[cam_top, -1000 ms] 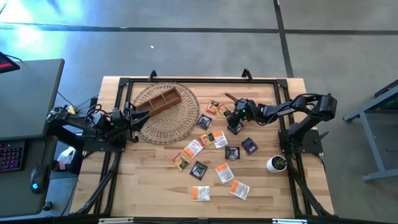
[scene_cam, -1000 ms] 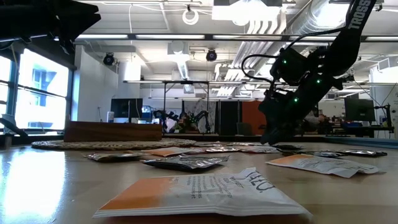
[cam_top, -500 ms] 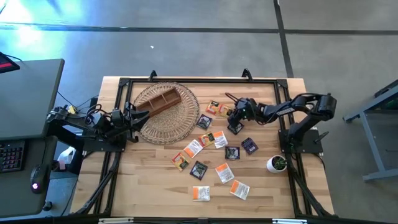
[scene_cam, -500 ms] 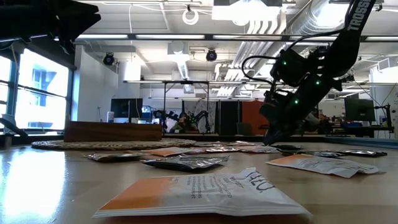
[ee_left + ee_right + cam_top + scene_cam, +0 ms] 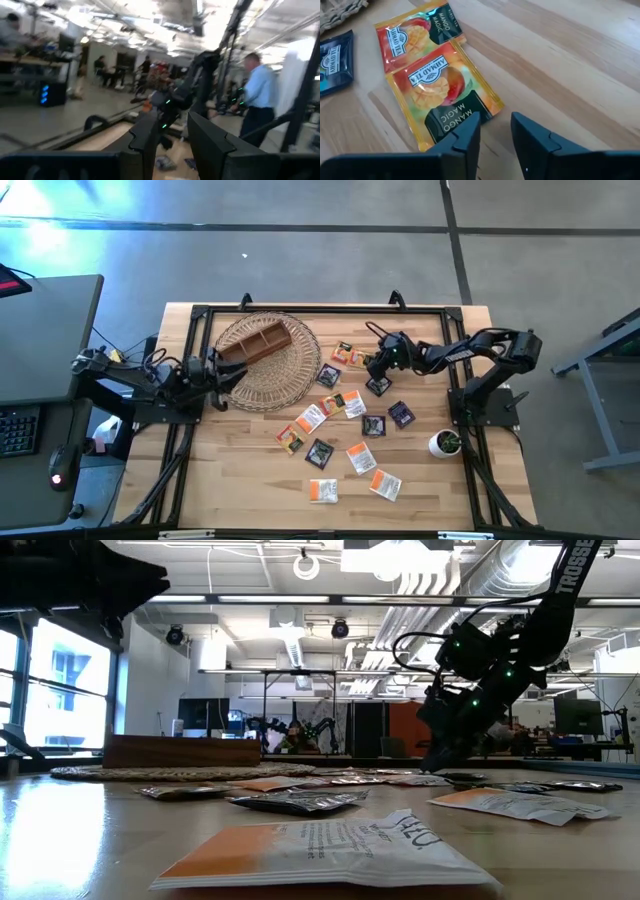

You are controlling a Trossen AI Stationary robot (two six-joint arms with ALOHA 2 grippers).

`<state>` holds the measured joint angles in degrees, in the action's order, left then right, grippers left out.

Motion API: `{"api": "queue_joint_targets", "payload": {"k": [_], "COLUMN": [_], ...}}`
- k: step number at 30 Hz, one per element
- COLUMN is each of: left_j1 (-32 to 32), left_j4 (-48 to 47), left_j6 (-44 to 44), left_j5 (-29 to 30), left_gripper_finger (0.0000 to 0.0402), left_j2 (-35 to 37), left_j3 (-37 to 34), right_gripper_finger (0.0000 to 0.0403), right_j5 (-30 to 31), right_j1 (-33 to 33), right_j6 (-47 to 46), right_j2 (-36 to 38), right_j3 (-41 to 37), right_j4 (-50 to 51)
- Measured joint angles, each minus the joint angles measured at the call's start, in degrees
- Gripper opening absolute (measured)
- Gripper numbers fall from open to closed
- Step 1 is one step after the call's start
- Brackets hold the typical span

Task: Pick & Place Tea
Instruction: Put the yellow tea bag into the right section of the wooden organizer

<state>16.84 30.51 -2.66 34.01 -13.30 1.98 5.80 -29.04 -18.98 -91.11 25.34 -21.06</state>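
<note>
Sachet (image 5: 440, 95) beside woven tray (image 5: 268, 358) | orange mango, long axis slanting off right gripper (image 5: 495, 132), just ahead | fingers apart, empty | left gripper (image 5: 222, 370) over tray, farther, fingers apart

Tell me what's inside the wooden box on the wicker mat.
The box on the mat shows bare compartments from above; no tea visible. Its walls may hide corners.

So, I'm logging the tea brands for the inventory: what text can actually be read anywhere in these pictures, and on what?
"AHMAD TEA" and "MANGO MAGIC": on the nearer orange mango sachet.
"AHMAD TEA" and "MANGO MAGIC": on the second mango sachet behind it.
"TEA": on the blue sachet; rest cut off.
"TROSSEN", partly visible: on the right arm.
"TAZO": on the front white-and-orange sachet; smaller print too blurred to read.
</note>
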Motion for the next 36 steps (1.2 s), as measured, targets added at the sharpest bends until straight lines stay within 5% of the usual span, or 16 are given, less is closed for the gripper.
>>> {"api": "queue_joint_targets", "payload": {"k": [7,17,25,30,36], "left_j1": [0.0,-2.0,-17.6,-26.8,-32.0], "left_j4": [0.7,-0.9,-17.5,-17.3,-17.4], "left_j6": [-7.8,-14.2,-23.7,-23.1,-22.7], "left_j5": [5.5,8.3,-5.9,-18.3,-23.7], "left_gripper_finger": [0.0107,0.0107,0.0107,0.0107,0.0107], "left_j2": [-15.2,-46.7,-64.1,-75.4,-89.6], "left_j3": [5.4,22.7,39.0,47.2,56.6], "right_gripper_finger": [0.0113,0.0114,0.0114,0.0114,0.0114], "right_j5": [0.3,-0.2,-1.1,-6.9,-6.1], "right_j1": [0.0,0.0,0.1,0.0,0.0], "right_j6": [2.6,4.0,3.8,0.4,-4.0], "right_j2": [0.0,0.0,0.1,0.1,0.1], "right_j3": [0.0,0.1,0.1,0.1,0.1], "right_j4": [-0.2,-0.2,-0.3,-0.9,-1.5]}}
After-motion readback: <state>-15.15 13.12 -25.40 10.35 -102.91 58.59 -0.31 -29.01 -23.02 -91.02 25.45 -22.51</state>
